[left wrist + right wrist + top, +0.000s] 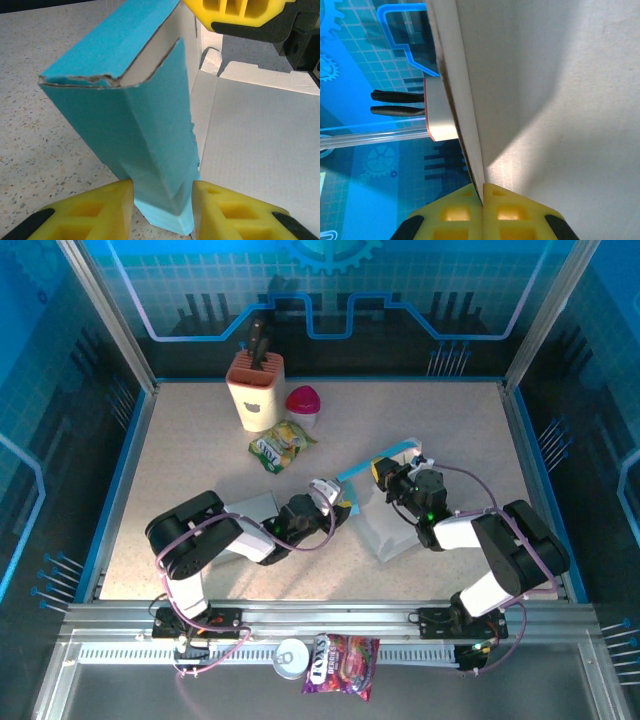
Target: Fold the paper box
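The box [388, 528] lies right of centre on the bench [200, 460], partly folded: one blue flap [150, 125] and the back panel stand up, the rest is unfolded. The right claw [482, 197] pinches a panel edge. The left claw [162, 200] straddles the flap, and I cannot tell whether it grips.

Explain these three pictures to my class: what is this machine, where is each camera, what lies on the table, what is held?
This is a robot: a left arm and a right arm bolted at the near edge of a table. One picture looks down from above; the others come from a camera on each wrist. On it are a partly folded paper box, a knife block, a snack bag and a pink-lidded cup. The right gripper is shut on a panel of the box. The left gripper straddles the box's blue flap; whether it squeezes I cannot tell.
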Controlling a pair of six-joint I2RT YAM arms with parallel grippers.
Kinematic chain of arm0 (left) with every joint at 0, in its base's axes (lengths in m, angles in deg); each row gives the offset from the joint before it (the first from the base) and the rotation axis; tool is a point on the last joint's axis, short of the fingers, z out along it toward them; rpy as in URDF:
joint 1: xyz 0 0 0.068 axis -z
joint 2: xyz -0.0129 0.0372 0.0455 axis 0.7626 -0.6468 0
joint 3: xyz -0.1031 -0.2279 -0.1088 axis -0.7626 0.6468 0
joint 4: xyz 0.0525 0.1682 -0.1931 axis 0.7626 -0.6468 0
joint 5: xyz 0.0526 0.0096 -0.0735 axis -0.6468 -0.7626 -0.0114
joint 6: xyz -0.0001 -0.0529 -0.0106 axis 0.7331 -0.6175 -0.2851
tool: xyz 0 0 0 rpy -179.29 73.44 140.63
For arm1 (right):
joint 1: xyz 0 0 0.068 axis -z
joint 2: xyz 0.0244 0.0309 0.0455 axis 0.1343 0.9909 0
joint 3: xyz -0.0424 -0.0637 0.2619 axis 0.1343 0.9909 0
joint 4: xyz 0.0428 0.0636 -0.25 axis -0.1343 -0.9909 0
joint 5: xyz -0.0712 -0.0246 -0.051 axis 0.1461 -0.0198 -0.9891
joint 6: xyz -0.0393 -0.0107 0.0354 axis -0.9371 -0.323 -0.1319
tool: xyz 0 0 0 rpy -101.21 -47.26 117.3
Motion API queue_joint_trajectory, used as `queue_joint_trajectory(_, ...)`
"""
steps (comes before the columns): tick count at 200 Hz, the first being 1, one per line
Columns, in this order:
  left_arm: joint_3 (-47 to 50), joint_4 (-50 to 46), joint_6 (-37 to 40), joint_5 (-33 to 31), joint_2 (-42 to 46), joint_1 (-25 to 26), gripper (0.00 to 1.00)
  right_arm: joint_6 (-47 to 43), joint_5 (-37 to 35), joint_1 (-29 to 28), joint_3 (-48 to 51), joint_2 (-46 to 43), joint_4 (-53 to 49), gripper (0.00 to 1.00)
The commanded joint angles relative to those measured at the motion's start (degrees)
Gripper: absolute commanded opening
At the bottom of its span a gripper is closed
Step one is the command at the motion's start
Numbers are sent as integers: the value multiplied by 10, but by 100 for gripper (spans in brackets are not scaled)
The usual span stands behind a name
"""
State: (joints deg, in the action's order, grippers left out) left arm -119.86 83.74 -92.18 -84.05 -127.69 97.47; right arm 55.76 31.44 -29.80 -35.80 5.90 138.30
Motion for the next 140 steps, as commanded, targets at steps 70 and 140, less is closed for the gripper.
queue_joint_trajectory(70, -29, 30, -29, -107, -10, 27, 40, 26, -18, -25, 29, 9, 68, 0)
queue_joint_trajectory(140, -31, 119, -20, -127, -59, 27, 36, 43, -24, -32, 35, 18, 73, 0)
